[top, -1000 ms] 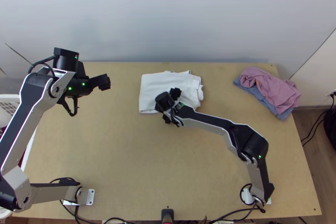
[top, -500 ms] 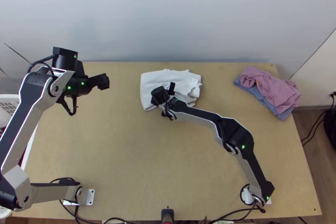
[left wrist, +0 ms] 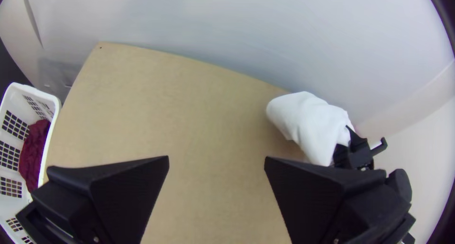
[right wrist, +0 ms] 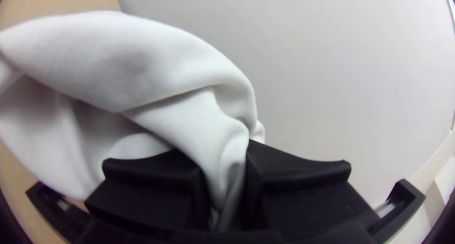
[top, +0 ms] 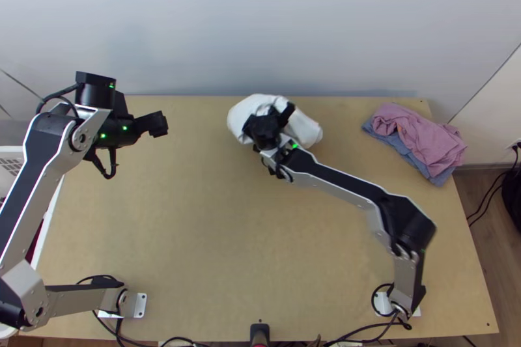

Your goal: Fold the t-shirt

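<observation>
Over the wooden table [top: 195, 230], right fingers [top: 287, 111] pinch bunched white cloth [top: 305, 129]; left fingers [top: 154, 124] gape.

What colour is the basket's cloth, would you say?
Dark red cloth, clearest in the left wrist view.

A smooth pale-grey wall [top: 260, 21] stands behind the light wooden table [top: 195, 230]. The bunched white fabric t-shirt [top: 247, 110] is at the table's far middle, part of it between the wide flat black fingers of the right tool [top: 268, 120]. The left tool [top: 155, 124] is over the table's far left part, well apart from it. At the far right corner, a crumpled mauve fabric garment [top: 417, 132] lies on a blue-grey cloth [top: 439, 178]. Left of the table, a dark-red cloth [left wrist: 35, 149] lies in a white plastic lattice basket [left wrist: 35, 93].
</observation>
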Motion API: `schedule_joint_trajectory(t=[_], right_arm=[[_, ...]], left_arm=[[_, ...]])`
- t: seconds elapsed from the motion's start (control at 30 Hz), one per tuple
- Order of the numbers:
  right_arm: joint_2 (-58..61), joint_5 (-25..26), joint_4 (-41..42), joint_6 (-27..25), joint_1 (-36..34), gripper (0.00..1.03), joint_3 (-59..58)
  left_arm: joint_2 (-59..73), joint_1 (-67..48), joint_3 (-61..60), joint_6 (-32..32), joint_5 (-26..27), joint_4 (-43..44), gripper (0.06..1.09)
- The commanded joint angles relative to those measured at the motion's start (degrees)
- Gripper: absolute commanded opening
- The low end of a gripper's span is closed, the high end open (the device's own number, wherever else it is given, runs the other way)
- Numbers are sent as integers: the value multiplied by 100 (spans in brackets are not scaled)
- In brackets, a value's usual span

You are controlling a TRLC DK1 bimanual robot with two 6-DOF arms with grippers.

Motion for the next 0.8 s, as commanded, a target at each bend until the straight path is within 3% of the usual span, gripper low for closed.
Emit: schedule_joint_trajectory(t=[0.0, 0.3, 0.53, 0.77], right_arm=[[-921, 478, 144, 14, -82, 3, -252], [-2046, 987, 118, 22, -688, 3, -454], [-3329, 1005, 65, -74, -2121, 3, -1095], [-4243, -181, 12, -153, -4177, 3, -2159]], left_arm=[[-237, 11, -75, -35, -4, -41, 104], [-563, 143, -268, -8, -4, -138, 104], [-703, 143, -391, -17, -4, -138, 104], [-756, 134, -611, -17, -4, -138, 104]])
